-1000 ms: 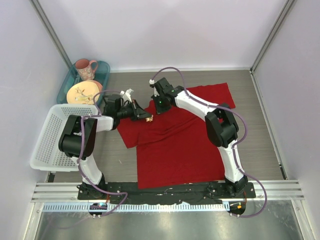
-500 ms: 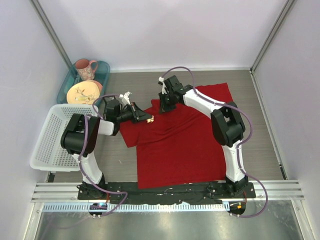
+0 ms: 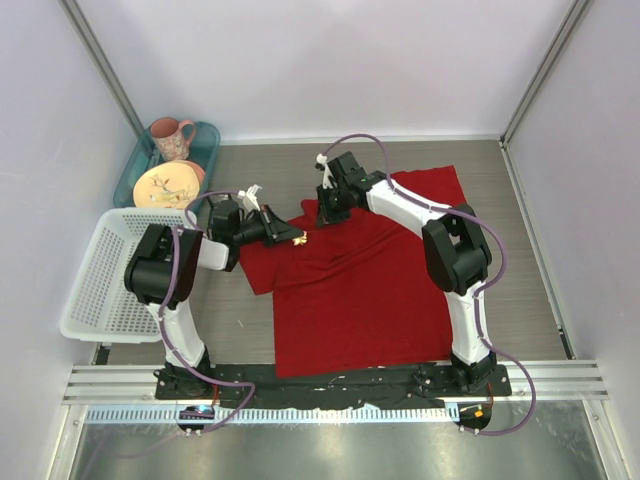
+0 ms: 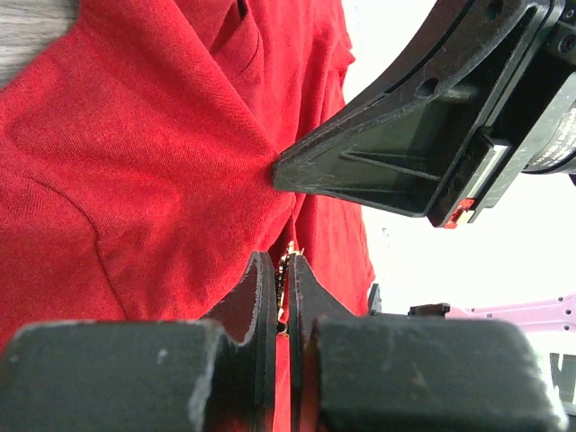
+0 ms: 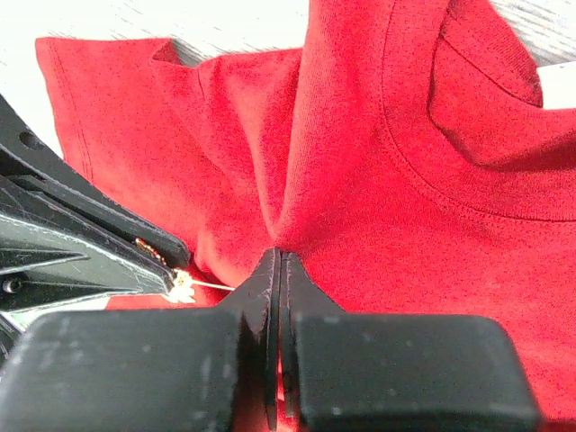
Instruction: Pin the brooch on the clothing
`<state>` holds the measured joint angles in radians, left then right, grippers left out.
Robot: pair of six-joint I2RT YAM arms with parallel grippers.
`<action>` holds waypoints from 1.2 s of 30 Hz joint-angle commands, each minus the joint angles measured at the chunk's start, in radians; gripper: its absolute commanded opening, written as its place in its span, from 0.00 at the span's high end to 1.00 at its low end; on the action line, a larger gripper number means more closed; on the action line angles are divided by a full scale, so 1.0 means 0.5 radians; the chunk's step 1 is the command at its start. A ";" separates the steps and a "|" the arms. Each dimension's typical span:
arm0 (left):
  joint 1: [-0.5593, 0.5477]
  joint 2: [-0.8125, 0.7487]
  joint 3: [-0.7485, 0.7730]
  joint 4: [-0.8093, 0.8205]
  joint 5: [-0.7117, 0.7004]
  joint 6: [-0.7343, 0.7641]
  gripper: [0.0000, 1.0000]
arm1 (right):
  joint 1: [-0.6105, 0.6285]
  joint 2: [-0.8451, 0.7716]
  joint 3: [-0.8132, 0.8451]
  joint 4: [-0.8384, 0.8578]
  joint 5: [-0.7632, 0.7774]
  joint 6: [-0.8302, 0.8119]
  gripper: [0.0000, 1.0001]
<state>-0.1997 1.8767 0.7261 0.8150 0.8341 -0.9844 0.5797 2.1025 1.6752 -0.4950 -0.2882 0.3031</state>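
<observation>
The red T-shirt [image 3: 350, 290] lies spread on the table. My left gripper [image 3: 299, 237] is shut on the tiny pale brooch [image 3: 304, 238], held just above the shirt's upper left part. In the left wrist view the brooch [image 4: 286, 267] sits edge-on between the shut jaws [image 4: 282, 263]. My right gripper [image 3: 323, 217] is shut on a pinched fold of the shirt near the collar, right beside the brooch. In the right wrist view its jaws [image 5: 277, 258] grip the raised red fold [image 5: 297, 180], and the brooch [image 5: 183, 287] with its thin pin pointing at the fold shows at the left gripper's fingertips [image 5: 135, 256].
A white mesh basket [image 3: 100, 285] stands at the left. Behind it a teal tray [image 3: 205, 140] holds a pink mug [image 3: 172, 137] and a patterned plate [image 3: 165, 186]. Walls enclose the table at the back and both sides.
My right gripper has moved back and to the right with the pinched fabric, then held still. My left gripper with the brooch has barely moved.
</observation>
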 commanded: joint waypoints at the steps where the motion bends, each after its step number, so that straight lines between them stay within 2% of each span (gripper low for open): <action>1: 0.013 0.026 0.063 0.119 0.016 0.005 1.00 | 0.003 -0.168 -0.016 0.070 -0.037 0.029 0.99; 36: 0.013 0.011 0.027 0.208 0.062 -0.074 1.00 | -0.052 -0.146 -0.049 0.131 -0.240 0.035 0.99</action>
<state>-0.1978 1.9095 0.7380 0.8448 0.8539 -1.0187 0.5587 2.0964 1.6508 -0.4664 -0.3813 0.3168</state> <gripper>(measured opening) 0.055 0.011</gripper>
